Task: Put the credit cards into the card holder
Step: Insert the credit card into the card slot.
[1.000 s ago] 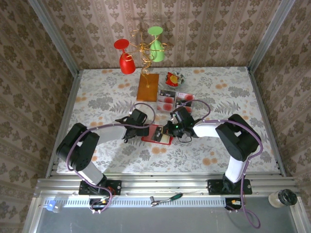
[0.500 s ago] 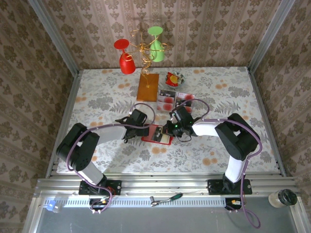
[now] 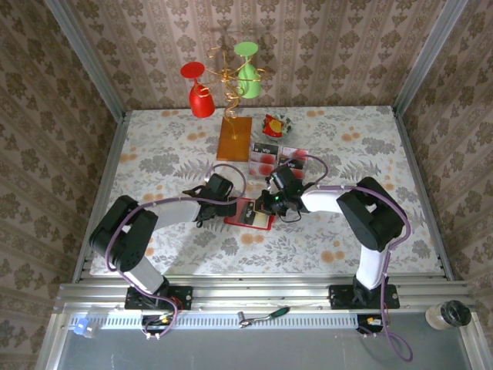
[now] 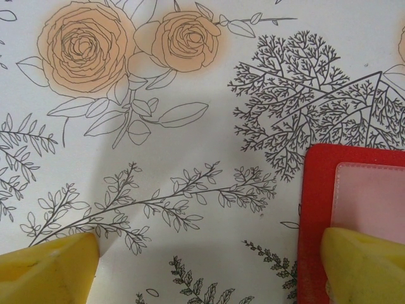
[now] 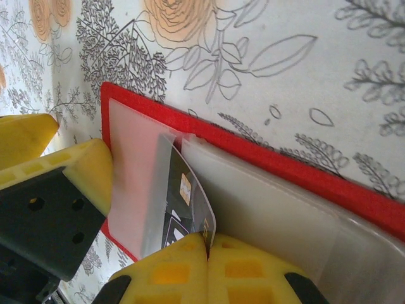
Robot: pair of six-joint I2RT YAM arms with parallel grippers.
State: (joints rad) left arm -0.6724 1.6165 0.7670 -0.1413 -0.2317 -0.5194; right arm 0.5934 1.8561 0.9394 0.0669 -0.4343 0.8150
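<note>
Right gripper (image 5: 207,244) edges left, clenched on card (image 5: 186,202) entering holder (image 5: 266,158); left gripper (image 4: 209,266) spread, one finger on holder. Misaligned card may buckle.

The worktop carries one flat bright-red card holder (image 3: 239,213), one orange-brown wooden slab (image 3: 234,139), one gold wire stand (image 3: 228,75) and one crinkled red-and-yellow wrapper (image 3: 273,124). Two upturned goblets hang at the far side, one red goblet (image 3: 199,92) and one green goblet (image 3: 247,74). Five whitish-pink, black-banded credit cards (image 5: 188,206) can be counted: one at the holder and four just beyond it.
</note>
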